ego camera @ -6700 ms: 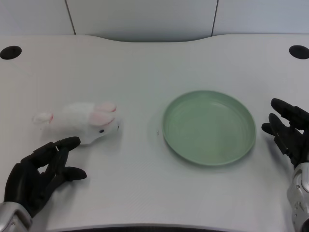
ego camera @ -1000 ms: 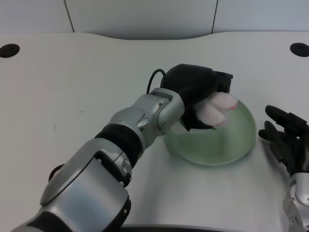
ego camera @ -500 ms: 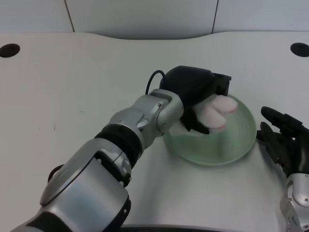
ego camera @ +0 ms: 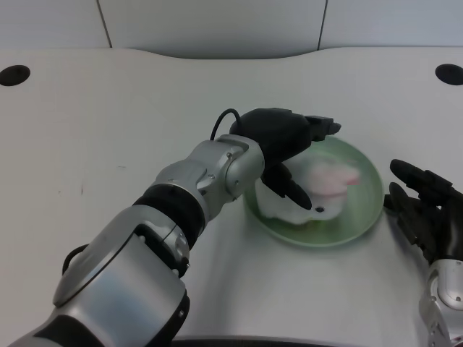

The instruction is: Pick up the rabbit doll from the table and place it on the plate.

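My left hand [ego camera: 286, 148] hangs spread over the plate [ego camera: 367, 206], fingers apart and gripping nothing, the rabbit [ego camera: 318, 189] lying just beneath, long axis across the plate.

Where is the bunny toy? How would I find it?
Look at the white table, then find the round green plate right of the middle. The rabbit doll lies on it, under the left hand and its black fingers. It is the only soft, white-and-pink thing there.
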{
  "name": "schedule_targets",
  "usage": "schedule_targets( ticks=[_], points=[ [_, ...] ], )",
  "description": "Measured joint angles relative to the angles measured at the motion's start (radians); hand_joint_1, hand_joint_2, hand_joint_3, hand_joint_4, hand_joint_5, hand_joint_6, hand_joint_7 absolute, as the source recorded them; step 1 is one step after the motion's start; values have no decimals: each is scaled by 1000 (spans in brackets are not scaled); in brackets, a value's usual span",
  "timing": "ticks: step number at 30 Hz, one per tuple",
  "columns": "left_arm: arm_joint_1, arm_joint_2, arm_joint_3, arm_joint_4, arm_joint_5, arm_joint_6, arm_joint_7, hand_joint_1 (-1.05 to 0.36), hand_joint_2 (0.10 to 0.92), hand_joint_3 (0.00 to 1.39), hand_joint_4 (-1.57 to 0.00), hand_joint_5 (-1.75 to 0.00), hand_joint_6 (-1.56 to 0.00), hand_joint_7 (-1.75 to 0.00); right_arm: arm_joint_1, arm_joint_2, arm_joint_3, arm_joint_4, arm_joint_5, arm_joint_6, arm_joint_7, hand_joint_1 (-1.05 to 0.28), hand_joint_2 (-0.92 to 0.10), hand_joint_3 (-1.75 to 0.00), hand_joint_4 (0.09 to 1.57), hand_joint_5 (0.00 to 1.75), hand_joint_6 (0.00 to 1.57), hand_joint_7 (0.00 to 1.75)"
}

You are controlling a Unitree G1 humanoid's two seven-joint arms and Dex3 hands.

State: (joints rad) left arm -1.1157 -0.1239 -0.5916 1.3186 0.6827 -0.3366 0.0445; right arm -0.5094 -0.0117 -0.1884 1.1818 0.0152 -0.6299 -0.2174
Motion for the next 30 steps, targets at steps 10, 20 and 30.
schedule_targets(
  ticks=[10, 20, 30],
  points=[
    [-1, 15, 8, 1, 7, 28, -26, -893, 921, 61, 1, 1, 1, 1, 0, -5, 2, 1, -1, 1, 13, -296, -921, -232, 734, 750, 940, 74],
    [2, 150, 112, -36, -93, -54, -92, -807, 921, 43, -7, -555, -208, -66, 0, -15, 1, 2, 1, 0, 16, -276, -921, -227, 754, 756, 963, 85],
    [119, 322, 241, -109, -248, -187, -251, -791, 920, 33, 1, -755, -248, -86, -1, -15, -7, 4, 5, -2, 21, -267, -921, -229, 745, 765, 963, 85]
  ],
)
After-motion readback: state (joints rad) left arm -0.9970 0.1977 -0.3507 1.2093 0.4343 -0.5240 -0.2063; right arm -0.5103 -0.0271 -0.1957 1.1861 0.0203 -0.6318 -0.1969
